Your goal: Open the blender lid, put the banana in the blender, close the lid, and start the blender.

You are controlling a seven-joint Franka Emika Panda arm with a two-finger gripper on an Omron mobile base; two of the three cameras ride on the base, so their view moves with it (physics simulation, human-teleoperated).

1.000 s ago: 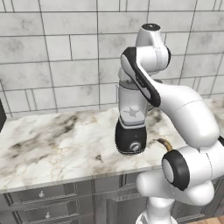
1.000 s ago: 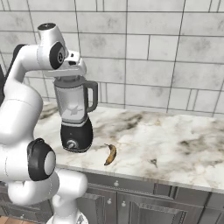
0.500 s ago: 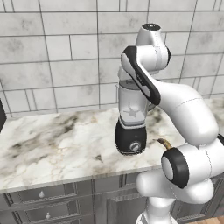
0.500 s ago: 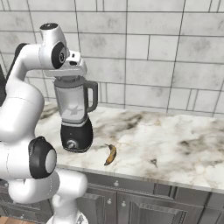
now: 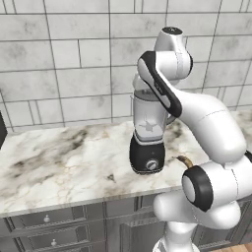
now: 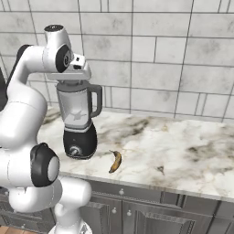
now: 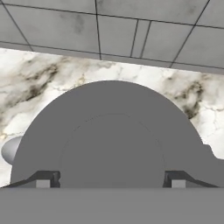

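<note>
Blender (image 6: 78, 123): upright on marble bench (image 6: 183, 151), black base, silver knob facing front, clear jar with handle.
Blender lid (image 7: 111, 140): dark grey disc, seated on jar top, directly beneath hand.
Fingers (image 7: 43, 181): spread wide, one tip at each side of lid's raised centre; contact cannot be told.
Banana (image 6: 116, 161): flat on bench, just beside blender base, near front edge.

one blender (image 6: 78, 123), one blender lid (image 7: 111, 135), one banana (image 6: 116, 161)
</note>
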